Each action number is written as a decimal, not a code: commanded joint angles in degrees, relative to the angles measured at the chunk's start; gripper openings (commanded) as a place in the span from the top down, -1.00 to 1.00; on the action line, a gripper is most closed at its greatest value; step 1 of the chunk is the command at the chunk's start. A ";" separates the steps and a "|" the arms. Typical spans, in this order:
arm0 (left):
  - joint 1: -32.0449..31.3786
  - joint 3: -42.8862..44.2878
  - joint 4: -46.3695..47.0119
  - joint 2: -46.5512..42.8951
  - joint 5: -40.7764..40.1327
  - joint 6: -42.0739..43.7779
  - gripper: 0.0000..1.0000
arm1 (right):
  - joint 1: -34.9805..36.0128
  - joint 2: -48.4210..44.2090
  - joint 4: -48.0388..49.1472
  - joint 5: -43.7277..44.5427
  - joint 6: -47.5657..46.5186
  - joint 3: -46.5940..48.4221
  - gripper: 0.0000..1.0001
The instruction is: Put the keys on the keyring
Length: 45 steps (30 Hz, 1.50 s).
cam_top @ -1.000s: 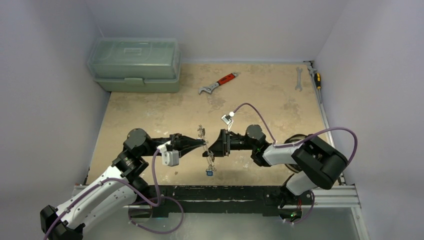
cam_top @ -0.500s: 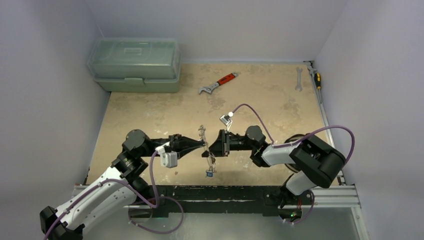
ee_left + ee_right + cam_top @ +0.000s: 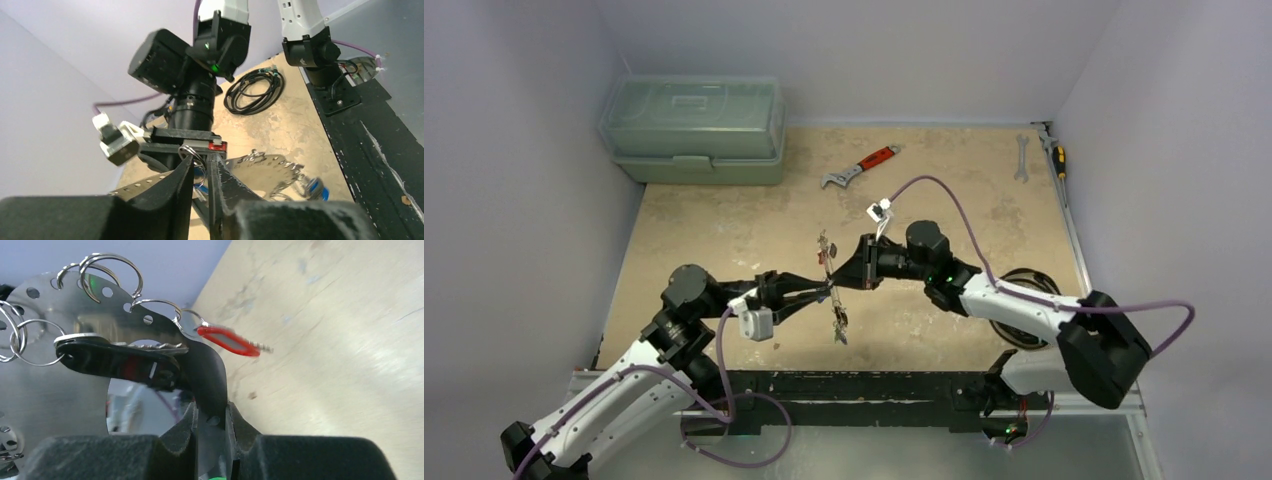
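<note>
L claw (image 3: pixel 829 292), R claw (image 3: pixel 838 277) clamped, tips nearly meeting.

Left end effector (image 3: pixel 822 292) and right end effector (image 3: pixel 838 273) meet nose to nose above the worktop (image 3: pixel 944 200), the keyring (image 3: pixel 825 248) filling the gap. Beyond, open surface reaches the red-handled wrench (image 3: pixel 861 167). A green toolbox (image 3: pixel 692 130) blocks the far-left corner, a cable coil (image 3: pixel 1036 280) the near right.

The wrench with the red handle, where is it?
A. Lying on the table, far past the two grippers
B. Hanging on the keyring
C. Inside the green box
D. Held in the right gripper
A: the wrench lies alone on the table, beyond the left gripper and right gripper, which meet at the keyring, and apart from the green box.
</note>
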 commanded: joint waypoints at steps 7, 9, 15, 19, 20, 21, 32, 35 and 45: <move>0.34 0.01 -1.83 -2.61 -4.11 3.12 0.33 | -2.17 -6.35 -42.16 26.21 -30.30 17.39 1.00; 0.37 0.01 -2.42 -3.06 -5.28 3.93 0.29 | -2.17 -6.73 -46.24 30.85 -33.32 19.93 1.00; 0.33 -0.52 -2.86 -4.02 -12.92 5.12 0.20 | -2.00 -7.75 -57.11 45.88 -42.57 26.08 1.00; 0.31 -0.28 -3.02 -2.24 -17.22 4.90 0.20 | -1.05 -7.63 -60.77 52.67 -46.55 28.73 1.00; 0.36 -0.05 -3.08 -1.49 -17.77 4.62 0.20 | -0.35 -7.75 -60.84 54.83 -47.52 29.04 1.00; 0.36 0.13 -3.02 -0.79 -18.32 4.23 0.20 | 0.65 -7.78 -60.89 57.34 -48.84 29.39 1.00; 0.32 0.72 -0.13 3.68 -24.06 -1.17 0.20 | 15.31 -13.90 -34.60 84.16 -86.05 19.62 1.00; 0.34 0.57 0.00 3.57 -26.81 -1.59 0.20 | 19.40 -18.23 -23.94 80.39 -100.27 13.31 1.00; 1.07 -1.09 3.35 0.65 -26.80 -4.29 0.19 | 22.13 -25.55 -28.56 65.34 -112.56 6.49 1.00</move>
